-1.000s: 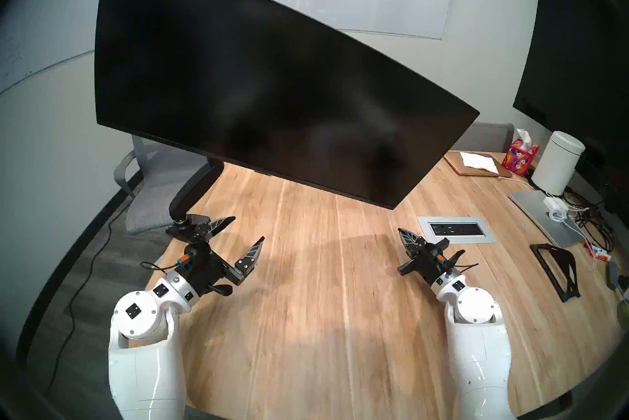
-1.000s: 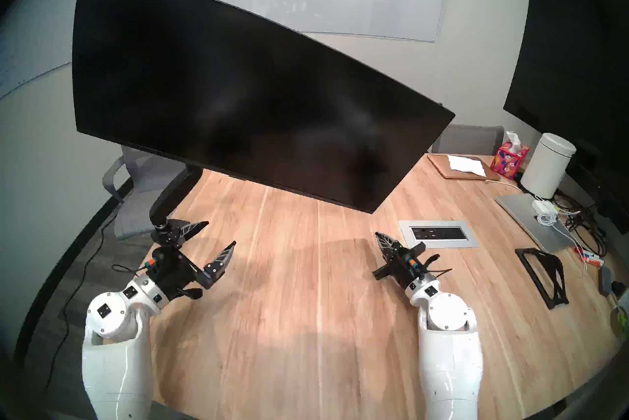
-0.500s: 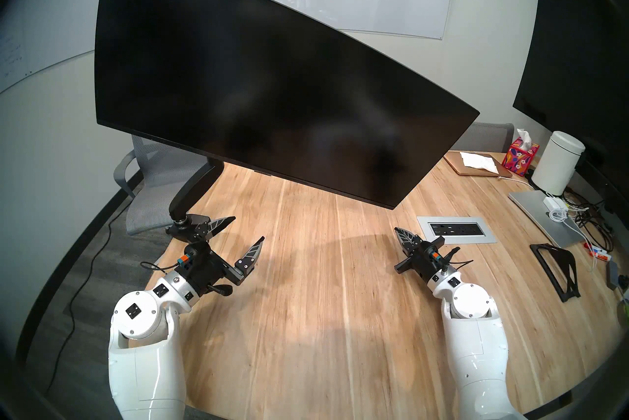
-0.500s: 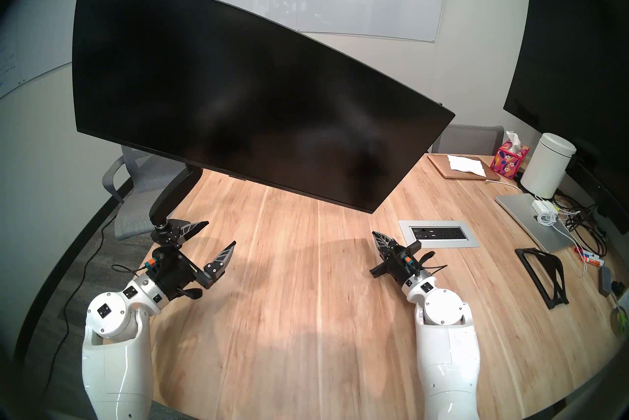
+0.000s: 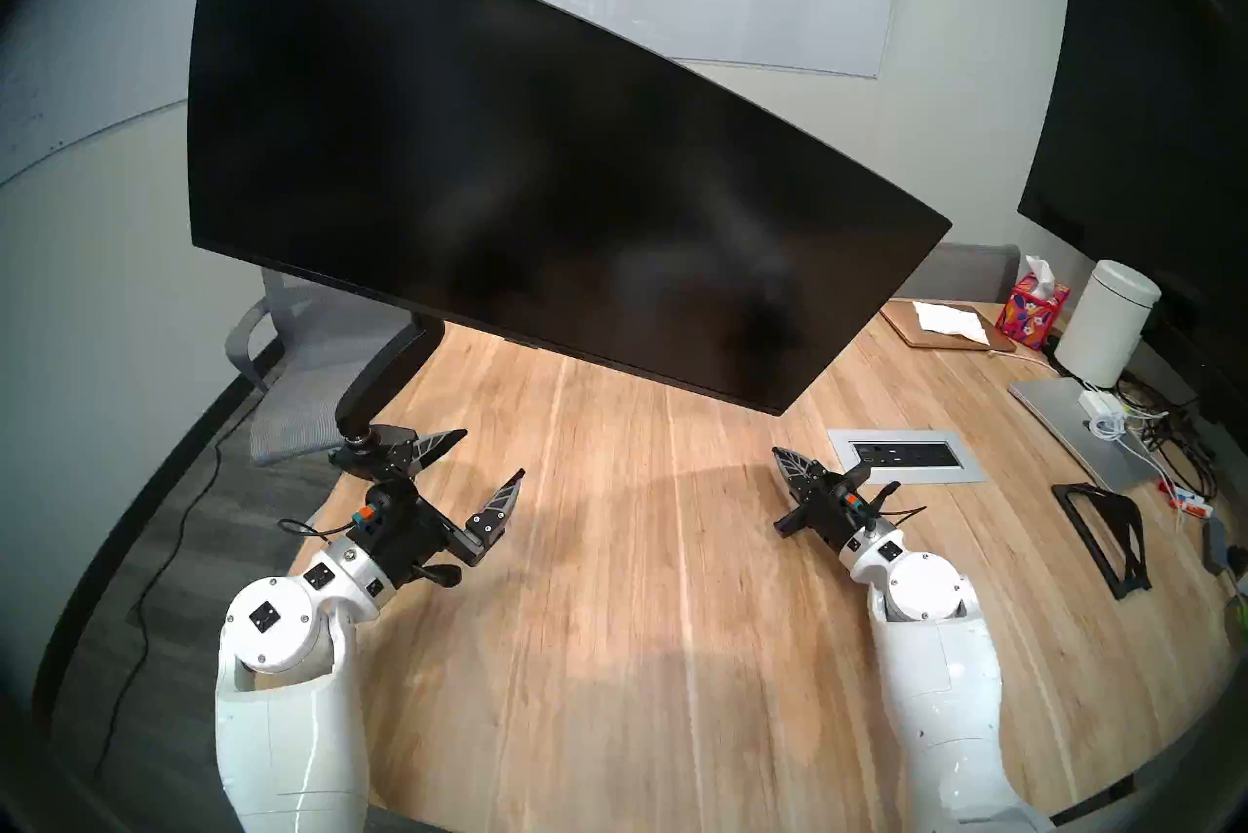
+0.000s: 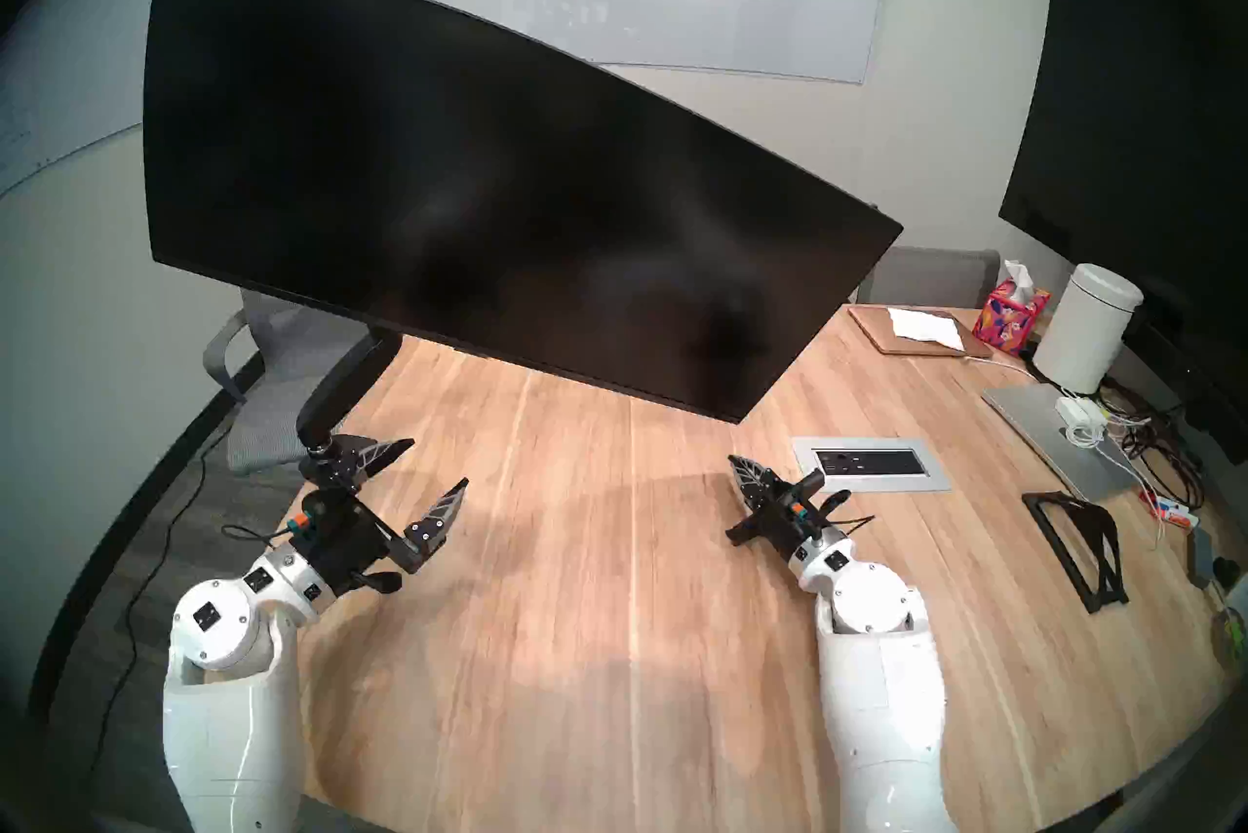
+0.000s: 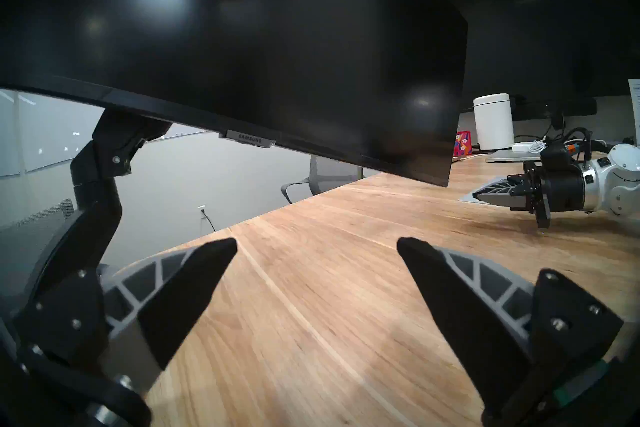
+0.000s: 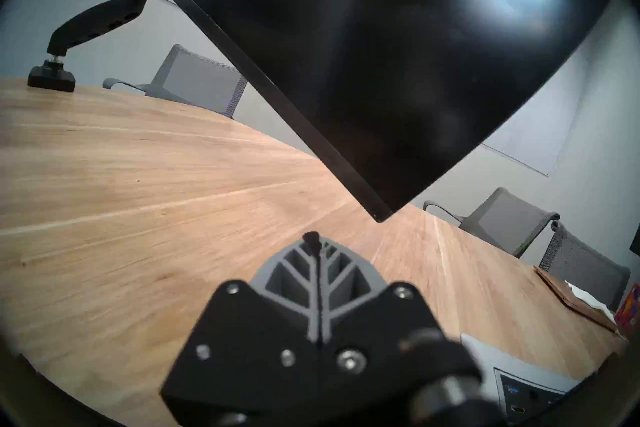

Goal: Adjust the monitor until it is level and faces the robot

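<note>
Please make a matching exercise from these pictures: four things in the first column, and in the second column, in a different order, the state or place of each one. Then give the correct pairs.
Things:
1. monitor
2. left gripper
3. right gripper
4. white canister

States or places:
A. fingers closed together, holding nothing
B. tilted, its right end lower
C. standing at the table's far right, beside the tissue box
D. fingers spread wide apart, holding nothing

Pairs: 1-B, 2-D, 3-A, 4-C
</note>
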### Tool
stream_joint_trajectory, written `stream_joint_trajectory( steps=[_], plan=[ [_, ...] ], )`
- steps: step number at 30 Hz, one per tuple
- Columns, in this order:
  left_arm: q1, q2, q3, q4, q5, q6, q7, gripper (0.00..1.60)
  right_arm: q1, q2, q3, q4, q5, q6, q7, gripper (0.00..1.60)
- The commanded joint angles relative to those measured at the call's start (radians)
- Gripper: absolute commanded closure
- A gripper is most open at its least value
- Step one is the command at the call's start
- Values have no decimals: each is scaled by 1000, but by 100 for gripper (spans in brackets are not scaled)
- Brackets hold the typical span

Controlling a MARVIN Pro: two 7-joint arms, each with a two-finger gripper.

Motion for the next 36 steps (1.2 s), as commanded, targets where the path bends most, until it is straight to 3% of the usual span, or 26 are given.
stream_joint_trajectory(
  steps=[1, 20, 36],
  plan=[
    [0, 2, 2, -14, -2, -1, 2, 0, 51, 1, -5, 8, -1, -9, -11, 160],
    [0, 2, 3, -14, -3, -1, 2, 0, 111, 10, -15, 79, -8, -10, -37, 160],
    [0, 2, 3, -14, -3, 0, 2, 0, 117, 20, -27, 84, -9, -18, -36, 160]
  ],
)
